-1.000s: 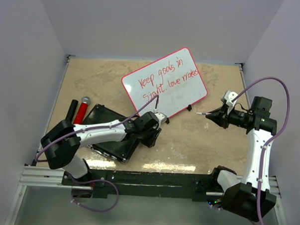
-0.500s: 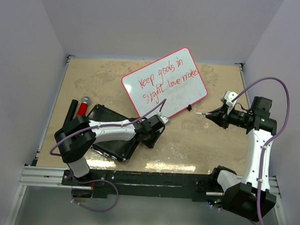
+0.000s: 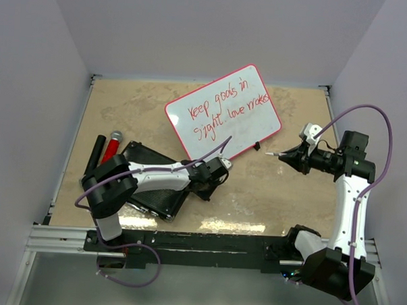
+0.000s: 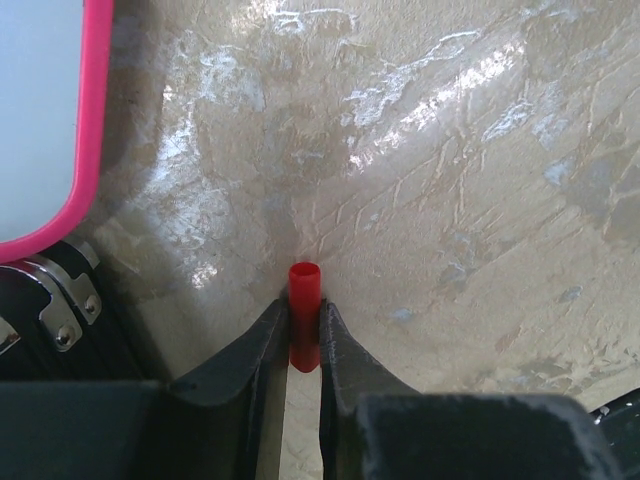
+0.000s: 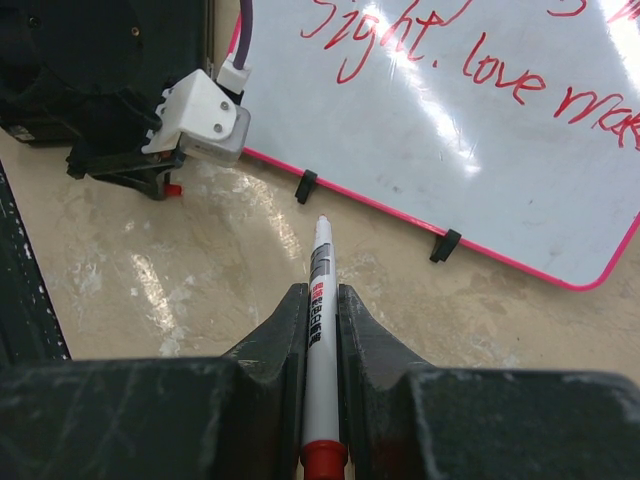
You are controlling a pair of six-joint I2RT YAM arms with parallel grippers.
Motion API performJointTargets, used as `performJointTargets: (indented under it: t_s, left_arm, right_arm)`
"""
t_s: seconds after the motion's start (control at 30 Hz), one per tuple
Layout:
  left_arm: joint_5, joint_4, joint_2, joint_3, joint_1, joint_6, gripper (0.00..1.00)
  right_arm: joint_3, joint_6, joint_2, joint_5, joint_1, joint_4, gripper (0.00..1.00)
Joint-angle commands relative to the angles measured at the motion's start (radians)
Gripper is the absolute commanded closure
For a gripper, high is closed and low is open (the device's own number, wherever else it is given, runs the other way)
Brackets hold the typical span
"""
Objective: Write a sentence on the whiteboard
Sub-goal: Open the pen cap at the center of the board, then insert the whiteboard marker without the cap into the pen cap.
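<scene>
Seems the left gripper [image 4: 303, 312] is pinching the little red cap [image 4: 304, 283] while the right gripper [image 5: 320, 292] is clamping the marker [image 5: 320, 250], so I'm guessing keeping that cap square matters for recapping.

Right end effector [image 5: 320, 297] clamped on white marker [image 5: 319, 262], tip near whiteboard [image 5: 500, 190] rim, red sentence [image 5: 497, 78] above

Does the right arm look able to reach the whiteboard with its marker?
Probably yes: the marker in the right end effector points at the whiteboard across bare table; the left end effector, pinching a red cap, sits aside.
</scene>
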Motion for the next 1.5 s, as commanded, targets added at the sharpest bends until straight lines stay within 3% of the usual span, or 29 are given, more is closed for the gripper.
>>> performJointTargets:
  t_s: [0.0, 0.13, 0.27, 0.43, 0.6, 0.77, 0.93, 1.1, 1.47]
  left_arm:
    - [-0.036, 0.035, 0.025, -0.027, -0.017, 0.052, 0.99]
    - [0.001, 0.225, -0.057, -0.109, -0.024, 0.169, 1.0]
    - [0.065, 0.559, -0.177, -0.285, -0.024, 0.287, 1.0]
    - [0.082, 0.761, -0.272, -0.414, -0.024, 0.4, 1.0]
    - [0.09, 0.932, -0.317, -0.515, -0.024, 0.422, 1.0]
    - [0.142, 1.222, -0.375, -0.67, -0.024, 0.489, 1.0]
    - [0.176, 1.289, -0.374, -0.701, -0.024, 0.517, 1.0]
    - [0.199, 1.365, -0.367, -0.727, -0.024, 0.514, 1.0]
    - [0.225, 1.381, -0.355, -0.721, -0.024, 0.508, 1.0]
  right_arm:
    - [-0.005, -0.026, 0.001, 0.001, 0.017, 0.007, 1.0]
    - [-0.007, -0.029, 0.036, 0.017, 0.055, 0.007, 1.0]
    - [-0.005, -0.017, 0.086, 0.03, 0.141, 0.021, 1.0]
    - [0.003, -0.016, 0.148, 0.034, 0.225, 0.038, 1.0]
    - [0.012, -0.037, 0.214, 0.05, 0.383, 0.033, 1.0]
    - [0.038, -0.032, 0.294, 0.104, 0.555, 0.049, 1.0]
    - [0.046, -0.022, 0.34, 0.156, 0.693, 0.067, 1.0]
    - [0.023, 0.078, 0.32, 0.227, 0.739, 0.167, 1.0]
    - [0.007, 0.13, 0.311, 0.274, 0.756, 0.228, 1.0]
